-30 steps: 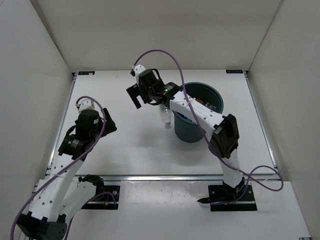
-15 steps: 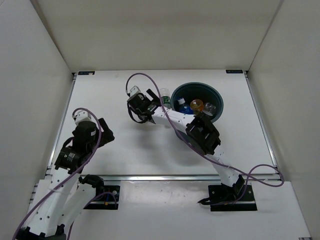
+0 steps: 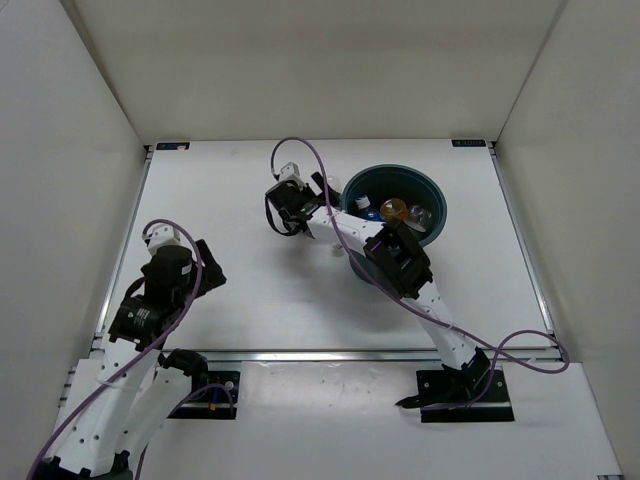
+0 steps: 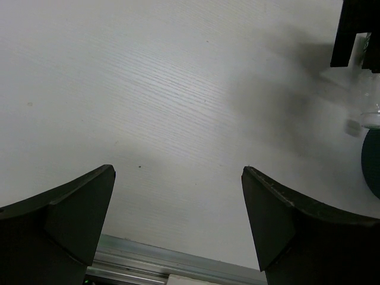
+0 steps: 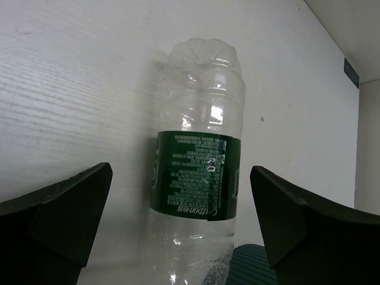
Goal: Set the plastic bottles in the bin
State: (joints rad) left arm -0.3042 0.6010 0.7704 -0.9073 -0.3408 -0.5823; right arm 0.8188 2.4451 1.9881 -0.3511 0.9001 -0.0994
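Top external: right tool (image 3: 308, 212) closer to bin (image 3: 395, 168), apparently astride green-label bottle (image 5: 199, 178).

White arm links (image 3: 447, 335), black joints (image 3: 400, 262); purple cables (image 3: 296, 141); black wedge-fingered left claw (image 4: 178, 172), right claw (image 5: 181, 172); black base plates (image 3: 500, 408).

Saw a white, faintly grained bench (image 3: 240, 270), walled by white panels (image 3: 320, 70), edged near by an aluminium rail (image 3: 300, 353), dark tags (image 3: 172, 146) at far corners.

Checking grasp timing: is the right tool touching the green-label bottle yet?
Apart. In the right wrist view, the right tool stands wide open around the clear green-label bottle, and bare table shows between the bottle and the tool on both sides.
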